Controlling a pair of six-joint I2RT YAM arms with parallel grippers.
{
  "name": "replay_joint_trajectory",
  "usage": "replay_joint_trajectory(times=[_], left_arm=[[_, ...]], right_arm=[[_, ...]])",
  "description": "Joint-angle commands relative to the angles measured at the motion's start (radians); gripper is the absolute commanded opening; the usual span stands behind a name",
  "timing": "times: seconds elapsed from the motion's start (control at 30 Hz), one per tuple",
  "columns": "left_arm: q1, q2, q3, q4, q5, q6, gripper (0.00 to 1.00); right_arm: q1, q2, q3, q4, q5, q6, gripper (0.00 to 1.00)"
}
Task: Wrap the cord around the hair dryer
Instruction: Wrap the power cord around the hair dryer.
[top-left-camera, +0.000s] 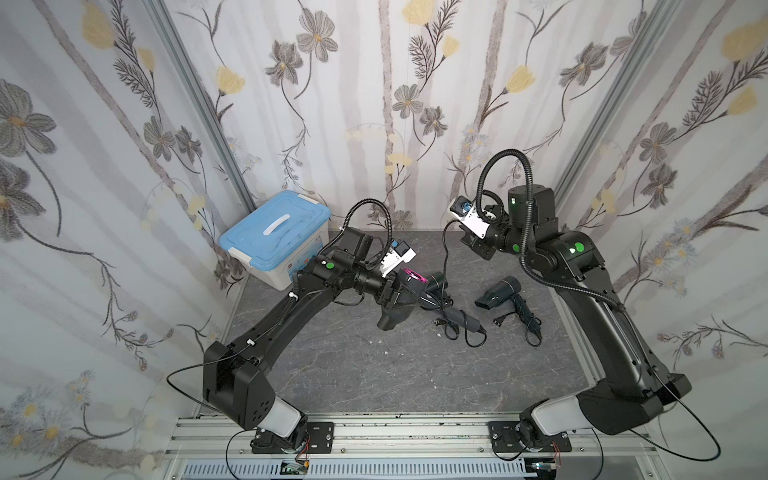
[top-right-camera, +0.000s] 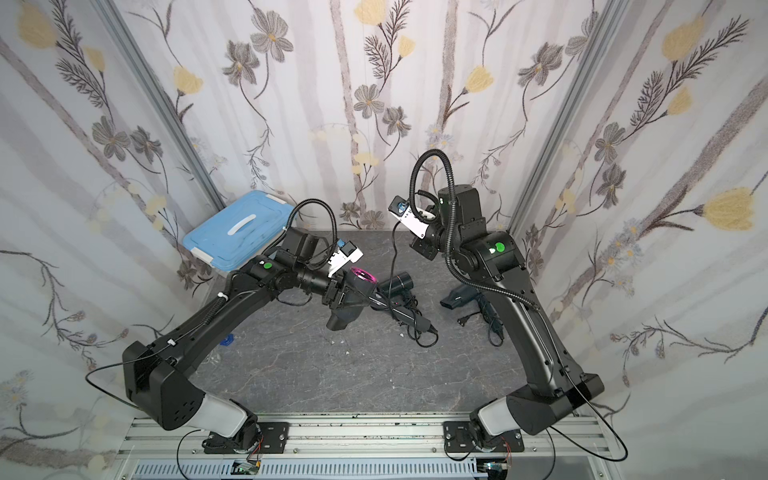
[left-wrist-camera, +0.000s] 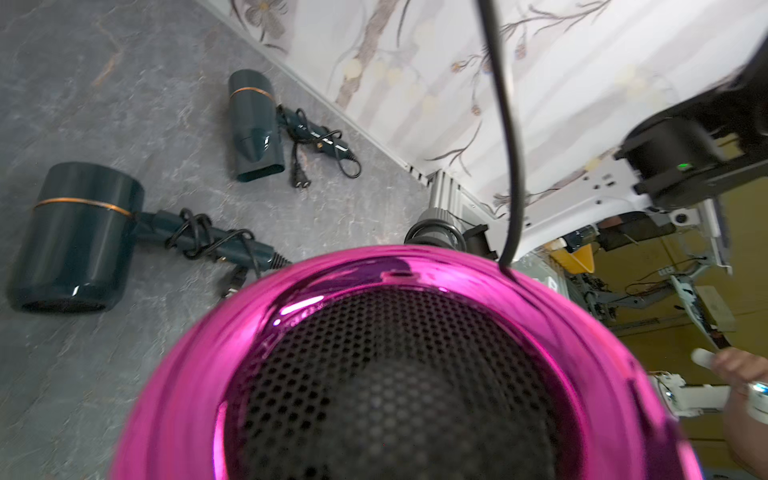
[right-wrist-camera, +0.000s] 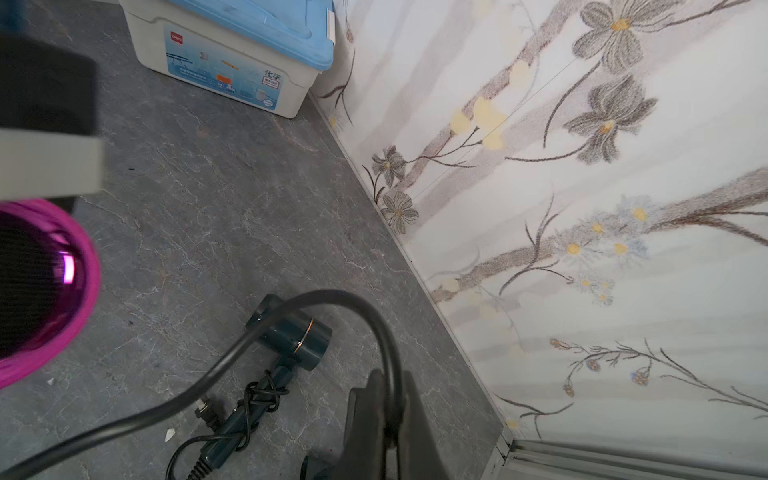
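Hair dryer, black with a glossy pink rear ring, gripped in my left gripper over the table; cord pinched in my right gripper.
Detail: the dryer sits left of the table's centre, its pink ring and black mesh grille filling my left wrist view. The cord rises from the dryer to my right gripper, raised near the back wall, my fingers closed flat on it. On the table to the right lie two dark teal dryers, the nearer one just beside mine and the farther one apart, each with cord bundled around its handle. A blue-lidded storage box stands in the back left corner.
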Motion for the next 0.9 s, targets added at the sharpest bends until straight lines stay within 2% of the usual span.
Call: replay_joint_trajectory(times=[0.0,0.13,0.3,0.5,0.77,0.87], left_arm=[[0.01,-0.054,0.017,0.161,0.191,-0.049,0.0],[0.063,-0.106,0.018,0.328,0.259,-0.192,0.0],[0.132,-0.137,0.019,0.602,0.278,-0.4,0.0],[0.183,-0.122,0.074,0.734,0.242,-0.489,0.0],[0.249,-0.058,0.075,1.008,0.133,-0.699,0.0],[0.271,-0.029,0.062,1.136,0.086,-0.799,0.0]], right_arm=[[-0.063,0.058,-0.013,0.078,-0.18,0.0,0.0],[-0.14,0.105,-0.088,0.131,-0.32,0.045,0.0],[-0.186,0.114,-0.205,0.206,-0.48,0.108,0.0],[-0.216,0.047,-0.376,0.355,-0.67,0.204,0.0],[-0.214,-0.086,-0.616,0.589,-0.784,0.377,0.0],[-0.204,-0.138,-0.719,0.678,-0.778,0.445,0.0]])
